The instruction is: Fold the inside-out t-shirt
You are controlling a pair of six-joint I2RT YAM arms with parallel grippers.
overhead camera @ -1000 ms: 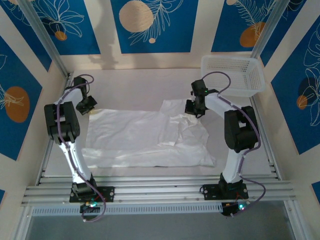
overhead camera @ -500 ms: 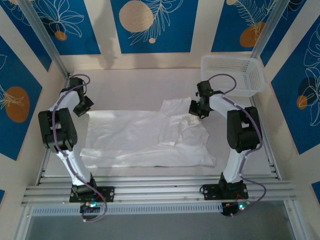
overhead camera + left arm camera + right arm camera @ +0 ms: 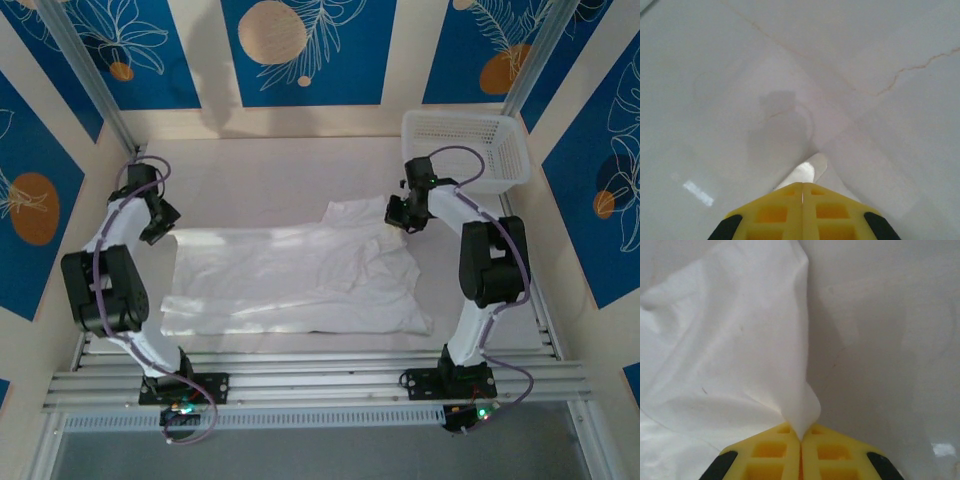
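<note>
While each arm bends low, left pincer and right pincer each pinch the t-shirt.

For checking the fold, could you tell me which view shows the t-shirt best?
The top external view: the whole t-shirt lies spread. The right wrist shows one pinched fold; the left wrist, a small tip.

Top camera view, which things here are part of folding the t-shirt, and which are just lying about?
In the job:
inside-out t-shirt, spread out on the table
left gripper, shut on a bit of the shirt's fabric
right gripper, shut on a raised fold of the shirt

Lying about:
white mesh basket, at the table's far right corner, apart from the shirt
</note>
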